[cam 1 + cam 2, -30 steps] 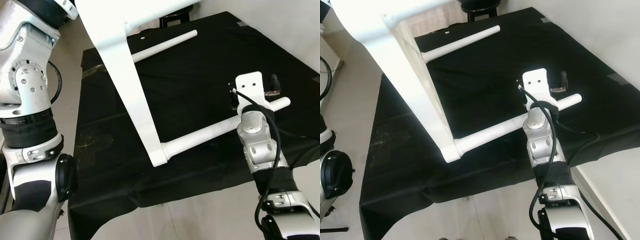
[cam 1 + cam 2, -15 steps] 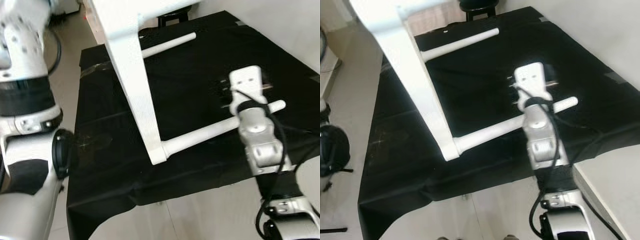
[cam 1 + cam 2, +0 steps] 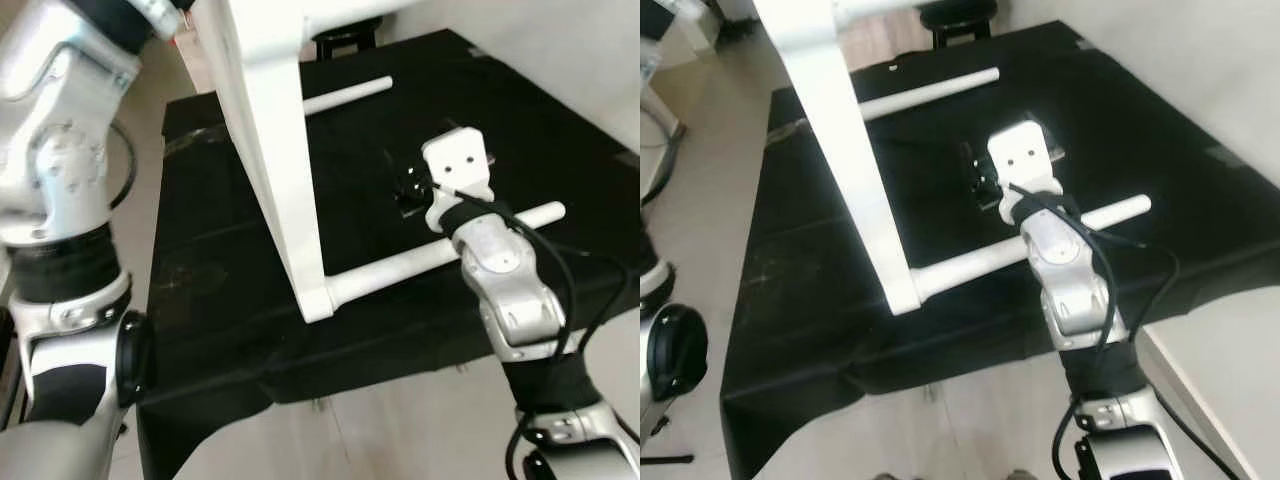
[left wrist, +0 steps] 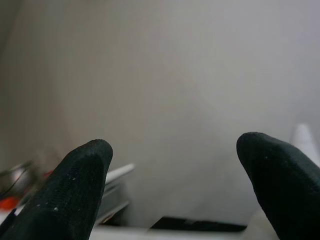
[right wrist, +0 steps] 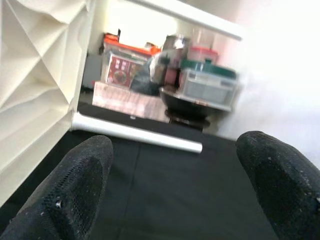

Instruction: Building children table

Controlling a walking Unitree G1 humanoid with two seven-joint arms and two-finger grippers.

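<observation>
Since a second ago my right gripper has swung inward off the near table leg and now hangs over the black cloth toward the tabletop, while the tabletop stands steeper than it did. The white children's table rests tipped on its edge on the cloth-covered work table, its top rising up out of the head views, its underside ribs facing my right wrist camera. Two round white legs stick out sideways from it, long axes roughly parallel, both pointing away from the top toward my right: the near leg lies low just above the cloth and passes under my right forearm, and the far leg sits well beyond, its free end showing between my fingers. My right fingers are spread wide with nothing between them. My left fingers are likewise spread with nothing gripped, facing a pale blurred surface; my left arm is raised beside the top, though whether it touches the table I cannot tell. Judged from this, the far leg lies straight ahead of my right gripper and crosswise to its reach, so the right arm is the nearer one for whichever leg needs seating next.
</observation>
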